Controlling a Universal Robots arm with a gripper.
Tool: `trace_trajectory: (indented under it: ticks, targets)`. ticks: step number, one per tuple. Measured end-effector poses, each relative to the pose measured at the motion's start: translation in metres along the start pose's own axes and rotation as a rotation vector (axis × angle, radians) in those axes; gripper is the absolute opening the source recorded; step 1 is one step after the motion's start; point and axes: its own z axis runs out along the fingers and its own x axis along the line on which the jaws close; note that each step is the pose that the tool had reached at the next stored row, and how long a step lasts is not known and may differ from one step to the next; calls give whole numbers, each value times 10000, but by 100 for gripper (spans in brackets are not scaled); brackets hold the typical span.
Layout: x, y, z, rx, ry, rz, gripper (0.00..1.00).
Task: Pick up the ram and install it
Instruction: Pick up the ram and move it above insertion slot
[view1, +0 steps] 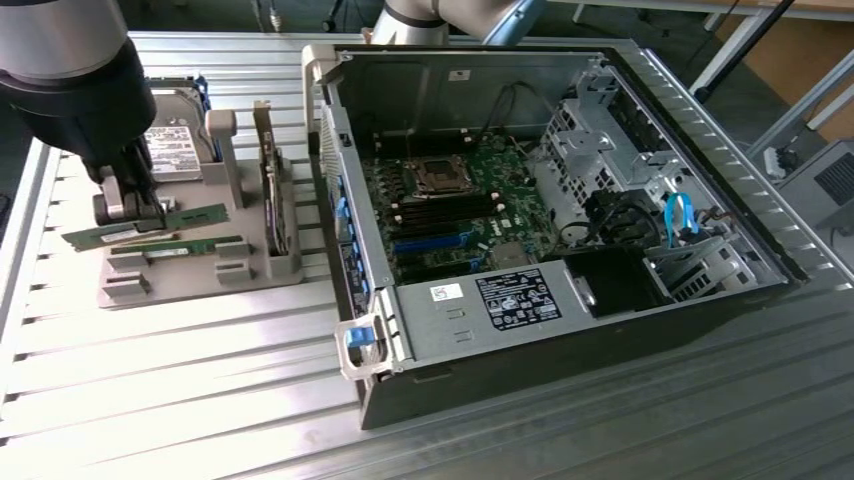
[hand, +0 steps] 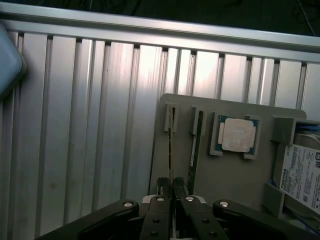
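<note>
My gripper (view1: 134, 210) stands over the grey holder (view1: 200, 280) at the exterior view's left. Its fingers (hand: 161, 189) are pressed together on a ram stick (hand: 170, 150), seen edge-on in the wrist view. In the exterior view this green stick (view1: 187, 218) lies slightly skewed compared with a second ram stick (view1: 180, 247) resting in the holder beside it. That second stick (hand: 195, 145) sits in its own slot, apart from the fingers. The open computer case (view1: 561, 330) shows its motherboard with black memory slots (view1: 434, 215).
A square silver processor (hand: 237, 135) and a hard drive with a white label (hand: 302, 175) also sit on the holder. The ribbed metal table (view1: 174, 400) stretches in front of the holder. The case wall (view1: 334, 200) rises between holder and motherboard.
</note>
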Motion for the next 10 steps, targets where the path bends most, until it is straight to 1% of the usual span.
trace_trajectory:
  ticks: [4,10]
  targets:
    - [-1,0,-24,0,0,0,13]
    - [-2,1,-128,0,0,0,13]
